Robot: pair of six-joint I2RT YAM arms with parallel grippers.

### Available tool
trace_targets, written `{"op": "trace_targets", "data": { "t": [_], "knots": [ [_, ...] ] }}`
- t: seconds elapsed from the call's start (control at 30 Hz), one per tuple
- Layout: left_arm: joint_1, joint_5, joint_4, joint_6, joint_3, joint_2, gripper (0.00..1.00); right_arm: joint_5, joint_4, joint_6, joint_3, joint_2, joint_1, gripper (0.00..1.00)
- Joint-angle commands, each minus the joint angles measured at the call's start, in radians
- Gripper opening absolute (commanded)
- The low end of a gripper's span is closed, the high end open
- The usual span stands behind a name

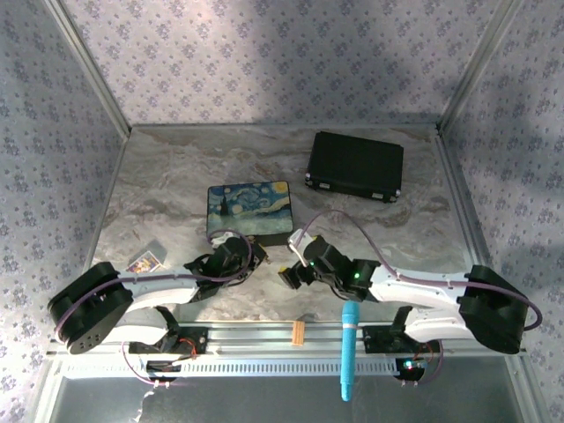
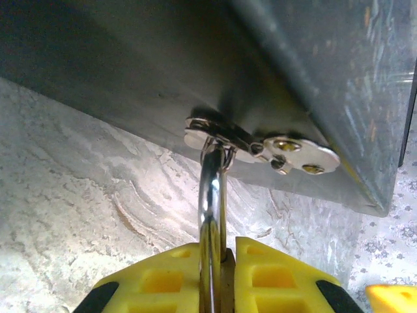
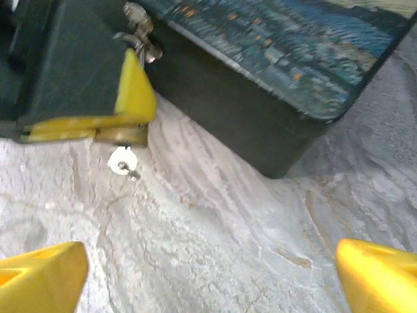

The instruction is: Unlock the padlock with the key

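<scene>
Top external view showed the left arm lying low over the worktop. It reached from the near left corner toward the middle. The left pincer sat right against the near side of the starry-night tin. In the left wrist view, its yellow fingers were squeezed tight on the padlock. The silvery shackle stood up from between them. It hooked through the metal hasp on the tin's dark wall. In the right wrist view, the padlock's brass body sat at the tip of the left pincer. A small silver key hung just under it, touching it. The right arm also lay low, reaching from the near right corner toward the middle. The right pincer stood wide open with nothing in it. It was near the padlock but apart from it, and it faced the tin's near wall.
</scene>
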Motion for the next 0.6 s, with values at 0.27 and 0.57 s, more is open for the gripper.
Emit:
{"op": "trace_targets", "data": {
  "t": [0.27,0.57],
  "knots": [
    [0.001,0.039,0.083,-0.08,-0.012,0.049,0.0,-0.095,0.15,-0.181,0.061,0.187,0.028,0.62],
    [-0.001,0.041,0.077,-0.079,-0.013,0.046,0.0,-0.131,0.193,-0.235,0.109,0.289,0.016,0.45]
  ]
}}
